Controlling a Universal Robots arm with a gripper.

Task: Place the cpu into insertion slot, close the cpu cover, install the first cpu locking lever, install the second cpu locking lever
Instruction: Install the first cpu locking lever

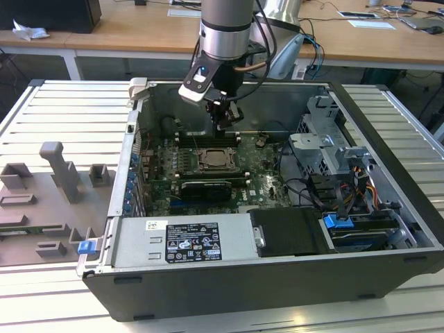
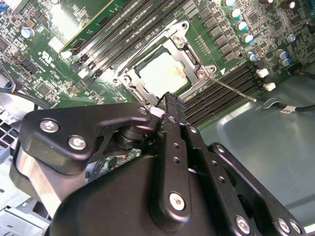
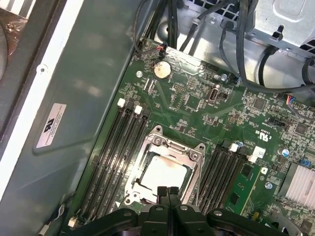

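Gripper [image 3: 167, 191] pinched together, tips just over cpu cover [image 3: 173, 143] edge, cpu [image 3: 165, 173] seated under its window, mem slots [image 3: 110, 157] flanking both sides, thin lever [image 2: 231, 88] angled out across them.

Pale wooden desks [image 1: 139, 35] behind, scattered papers [image 1: 371, 23] on top, ribbed metal worktable [image 1: 69, 118] in front.

The black metal gripper [image 3: 168, 189] hides the near edge of the thin silvery square cpu cover [image 3: 173, 143] in both wrist views. In the exterior view, the silver-rimmed square insertion slot [image 1: 211, 159] is too small to tell its contents.
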